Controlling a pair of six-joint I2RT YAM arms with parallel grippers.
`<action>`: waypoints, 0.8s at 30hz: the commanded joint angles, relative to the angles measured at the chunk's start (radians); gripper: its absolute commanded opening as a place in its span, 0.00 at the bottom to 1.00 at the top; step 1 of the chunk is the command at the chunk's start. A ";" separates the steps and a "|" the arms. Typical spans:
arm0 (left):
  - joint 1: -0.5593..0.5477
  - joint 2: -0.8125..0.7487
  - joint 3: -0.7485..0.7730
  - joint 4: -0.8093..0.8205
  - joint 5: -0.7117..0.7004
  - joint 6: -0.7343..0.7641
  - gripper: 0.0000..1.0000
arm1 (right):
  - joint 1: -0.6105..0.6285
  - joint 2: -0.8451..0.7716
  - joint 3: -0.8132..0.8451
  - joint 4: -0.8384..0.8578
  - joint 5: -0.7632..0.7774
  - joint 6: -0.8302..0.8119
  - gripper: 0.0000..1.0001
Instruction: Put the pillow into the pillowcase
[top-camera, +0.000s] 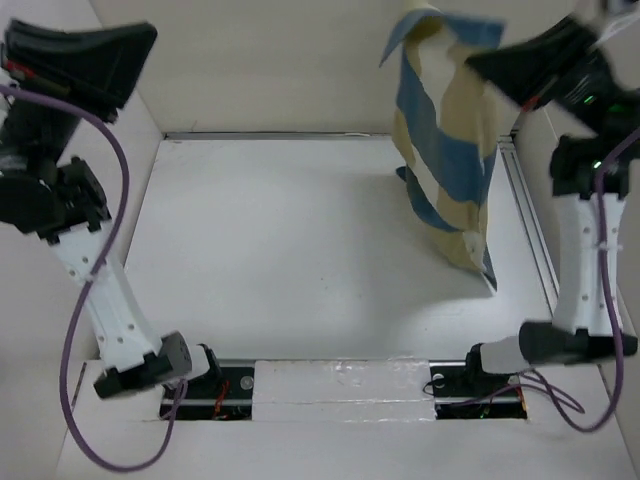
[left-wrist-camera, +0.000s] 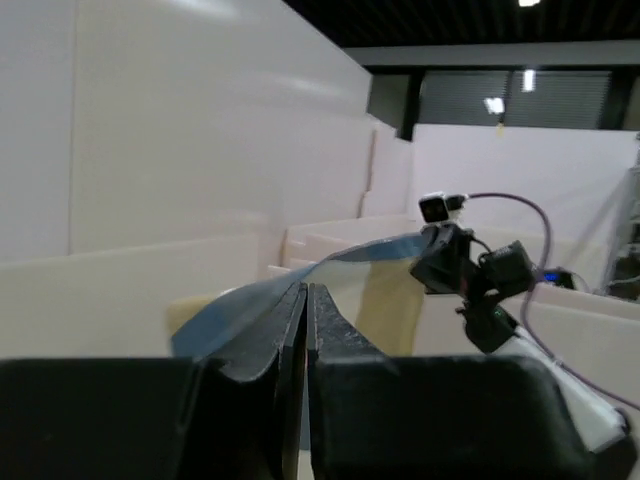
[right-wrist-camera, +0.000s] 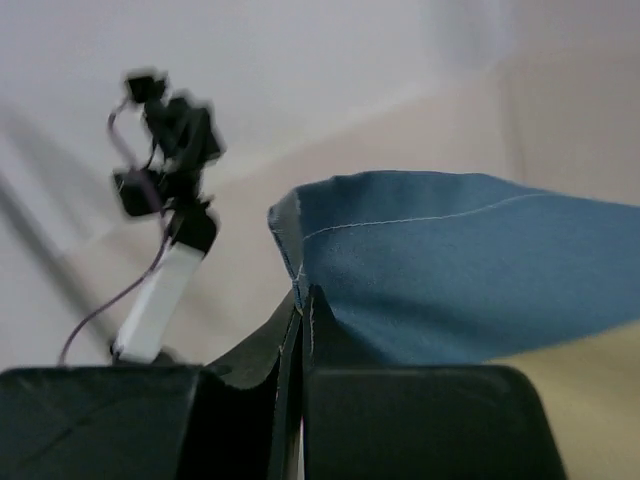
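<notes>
**Q:** Right side, what's the grip?
**A:** My right gripper (right-wrist-camera: 302, 300) is pinched fully closed on a blue corner of the pillowcase (top-camera: 445, 170). The wrist view shows the stitched edge caught right between the tips.

**Q:** Why held up so high?
**A:** My read is that lifting by one top corner lets the case hang lengthwise, so its own weight pulls it straight. It dangles over the right side of the table (top-camera: 280, 250). The lower end is at the surface or just off it, can't tell which.

**Q:** Left side?
**A:** My left gripper (left-wrist-camera: 306, 295) is closed tight too, with nothing between the tips. It's raised at the far left, well apart from the cloth. In its wrist view the case only shows in the background, nearly edge-on, running up to the other arm. Probably parked out of the way or waiting to take a second corner, but that's a guess.

**Q:** How does the case look?
**A:** Big blue, tan and cream stripes. The top edge flops over above the pinch. The body is creased and looks somewhat bulky rather than flat.

**Q:** And the pillow?
**A:** No white pillow shows in any view. Given the bulk it could be inside the case, but I can't confirm that, since no opening is visible.
</notes>
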 joint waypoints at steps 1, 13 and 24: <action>0.004 -0.192 -0.249 -0.025 0.089 0.175 0.00 | 0.260 -0.246 -0.382 -0.072 -0.043 -0.340 0.01; 0.004 -0.362 -0.409 -1.007 -0.162 0.726 0.99 | 1.151 -0.177 -0.874 -0.362 0.531 -0.874 0.82; -0.017 -0.458 -0.721 -0.858 -0.164 0.766 0.99 | 0.790 -0.533 -0.969 -0.689 1.100 -0.853 1.00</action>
